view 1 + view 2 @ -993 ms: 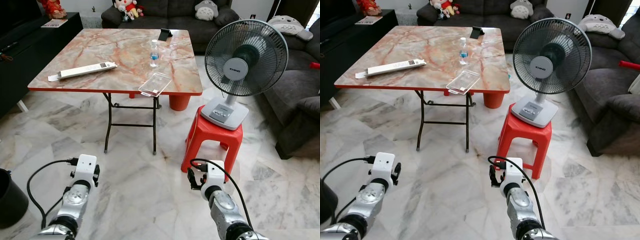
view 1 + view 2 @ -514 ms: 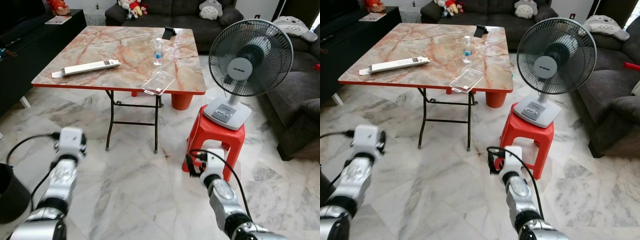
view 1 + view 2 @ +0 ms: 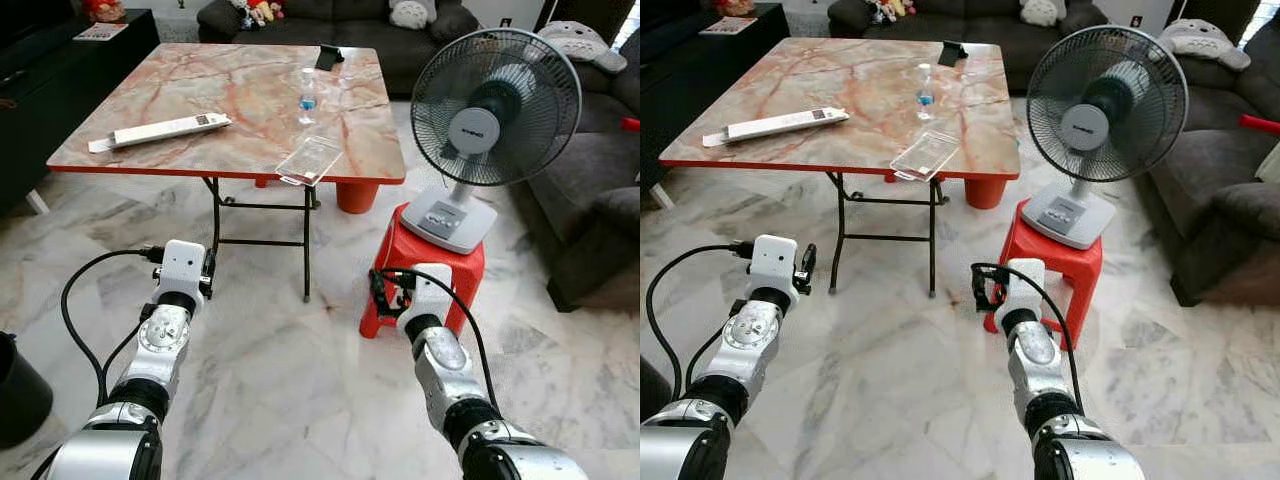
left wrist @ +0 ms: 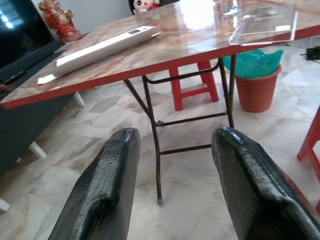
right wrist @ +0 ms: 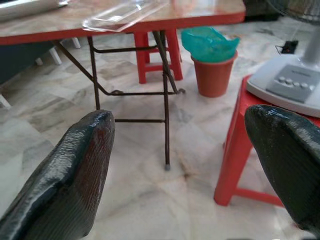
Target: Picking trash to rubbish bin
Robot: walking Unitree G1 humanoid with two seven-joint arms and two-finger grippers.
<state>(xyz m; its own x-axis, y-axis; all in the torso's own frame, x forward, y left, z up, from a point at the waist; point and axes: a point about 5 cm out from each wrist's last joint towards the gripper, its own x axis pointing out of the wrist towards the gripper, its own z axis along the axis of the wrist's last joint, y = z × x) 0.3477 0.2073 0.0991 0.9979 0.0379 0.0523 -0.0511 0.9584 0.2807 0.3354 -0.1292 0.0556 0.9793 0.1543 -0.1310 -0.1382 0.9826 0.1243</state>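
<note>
Trash on the marble-topped folding table (image 3: 250,110) is what the robot faces: a clear plastic tray (image 3: 309,159) lies at the near edge, part of it jutting over the red rim, a small water bottle (image 3: 307,103) stands upright further back, and a long white box (image 3: 160,131) rests toward the table's left side. Which of these counts as rubbish is a guess, though the tray looks likeliest. Beneath the far edge of the table stands an orange bin lined with a green bag (image 5: 212,60), and a dark bin (image 3: 18,390) sits at the robot's left on the marble floor.

Since a second ago the camera has shifted slightly, and the table and the fan (image 3: 490,110) on its red stool (image 3: 425,275) sit a little closer, which suggests the robot is approaching. Half a second ago the left arm was swung out wide to the left; it is now back in front, raised and pointing at the table. The right arm has risen a little too. Nothing on the table has moved.

The left gripper (image 4: 175,195) has its fingers spread and empty, aimed under the table edge. The right gripper (image 5: 185,165) is spread wider, also empty, with the stool just beside it. No pick has begun; the robot must still get closer to the tray.
</note>
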